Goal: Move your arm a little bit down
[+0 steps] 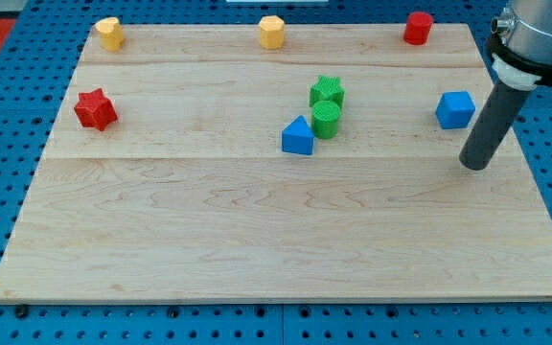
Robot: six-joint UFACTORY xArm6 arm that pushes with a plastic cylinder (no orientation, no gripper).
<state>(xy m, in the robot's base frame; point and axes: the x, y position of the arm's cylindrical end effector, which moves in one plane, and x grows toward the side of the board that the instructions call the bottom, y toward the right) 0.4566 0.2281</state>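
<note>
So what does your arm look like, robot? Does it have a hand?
No hand and no fingers. My arm ends in a straight, round, dark grey rod, smooth and plain, with no markings I can see. Its lower end is my tip. Above the rod sits a white ring, then a wider grey metal cylinder with a black band. No cables show in this view.

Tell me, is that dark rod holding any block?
Nothing is held. My tip rests on the board, apart from the blue cube, the nearest block, toward the view's top.
</note>
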